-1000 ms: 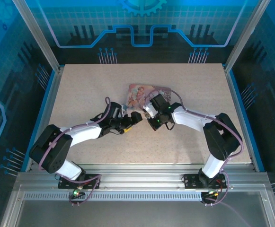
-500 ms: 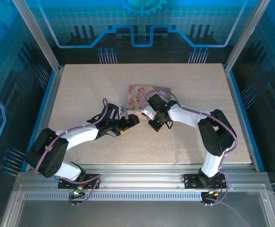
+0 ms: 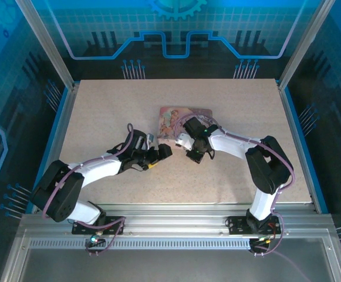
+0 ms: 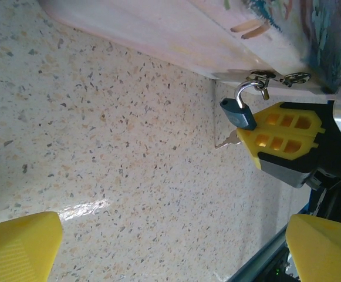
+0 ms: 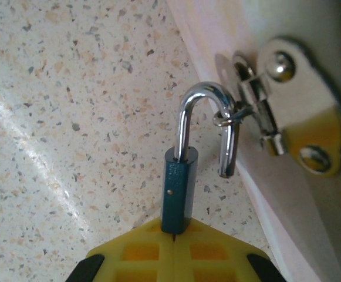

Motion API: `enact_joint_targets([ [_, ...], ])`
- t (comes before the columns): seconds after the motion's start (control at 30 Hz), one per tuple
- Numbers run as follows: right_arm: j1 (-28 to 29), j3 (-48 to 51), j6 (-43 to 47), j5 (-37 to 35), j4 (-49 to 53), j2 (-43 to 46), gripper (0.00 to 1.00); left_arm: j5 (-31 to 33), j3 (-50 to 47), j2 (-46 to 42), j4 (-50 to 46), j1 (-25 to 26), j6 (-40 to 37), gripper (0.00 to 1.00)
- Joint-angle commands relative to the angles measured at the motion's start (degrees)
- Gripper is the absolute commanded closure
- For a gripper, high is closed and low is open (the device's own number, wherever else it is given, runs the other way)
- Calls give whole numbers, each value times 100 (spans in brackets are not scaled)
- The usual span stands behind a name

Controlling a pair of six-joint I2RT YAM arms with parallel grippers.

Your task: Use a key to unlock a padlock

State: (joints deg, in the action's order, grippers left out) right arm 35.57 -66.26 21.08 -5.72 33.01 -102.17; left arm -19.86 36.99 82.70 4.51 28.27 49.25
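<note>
Where the top external camera looks down, both arms bend inward over the speckled surface. The left gripper sits near the pink box's near edge and the right gripper is up against it; the padlock is too small to make out here. Left wrist view: left gripper released, yellow fingers spread wide over the surface. Ahead, the right gripper is closed at the lower end of the blue-grey padlock, its shackle hooked into the hasp on the box side. The key pokes out at the padlock's lower end; can't tell if it's in the keyhole. Right wrist view: right gripper fingers clenched together just below the padlock body. The shackle is sprung open, its free leg threaded through a small ring on the hasp of the box.
</note>
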Motion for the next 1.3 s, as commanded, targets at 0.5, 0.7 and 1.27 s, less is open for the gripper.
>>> enact_joint_targets([
  [0.5, -77, 306, 757, 489, 144, 595, 100, -264, -105, -324, -323, -43, -360, 1],
  [0.7, -77, 367, 911, 526, 74, 621, 100, -341, -122, -324, -355, -42, -416, 1],
  [1.27, -28, 253, 1115, 329, 51, 433, 100, -508, -153, -201, -417, -40, -508, 1],
])
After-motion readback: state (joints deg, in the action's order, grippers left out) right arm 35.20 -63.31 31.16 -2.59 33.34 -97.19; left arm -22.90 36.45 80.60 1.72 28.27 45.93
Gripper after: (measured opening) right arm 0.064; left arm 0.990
